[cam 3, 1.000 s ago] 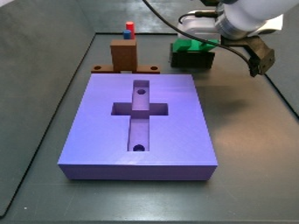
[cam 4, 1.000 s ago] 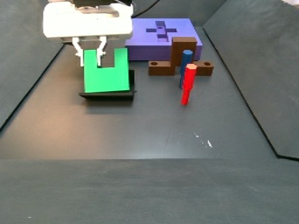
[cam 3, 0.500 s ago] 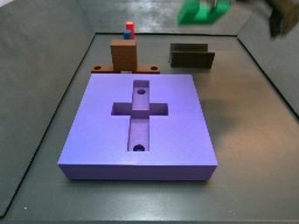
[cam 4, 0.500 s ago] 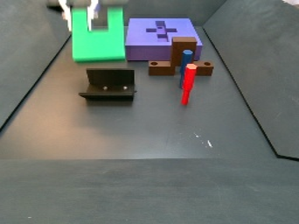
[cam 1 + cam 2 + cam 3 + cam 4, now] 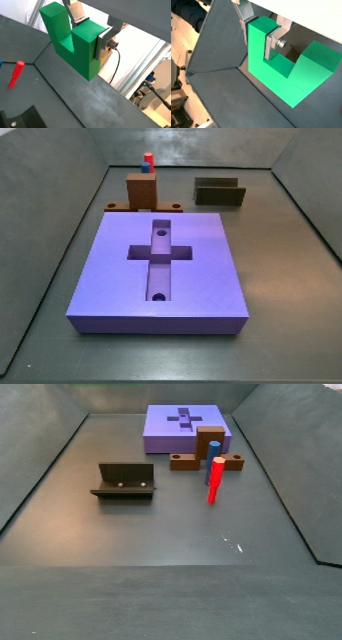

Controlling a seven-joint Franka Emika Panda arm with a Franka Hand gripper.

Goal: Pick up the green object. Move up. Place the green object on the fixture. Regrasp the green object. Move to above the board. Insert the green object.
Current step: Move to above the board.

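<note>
The claw (image 5: 261, 37) is clamping one prong of the green object (image 5: 291, 70) between its flat silver fingers (image 5: 244, 27), as both wrist views are showing; the other prong and the square notch are hanging free below it. Only a strip of the green object (image 5: 73, 42) is appearing at the top edge of one side view, so claw and object are sitting mostly above those cameras' reach, clear of everything on the tabletop (image 5: 160, 534). Down there, the fixture (image 5: 124, 481) is standing empty, well apart from the board (image 5: 160, 268). A brown block (image 5: 142, 191) is sitting just beside the board's far edge, with a red peg and a blue peg (image 5: 213, 476) near it. Open floor is lying around the fixture on all sides.
</note>
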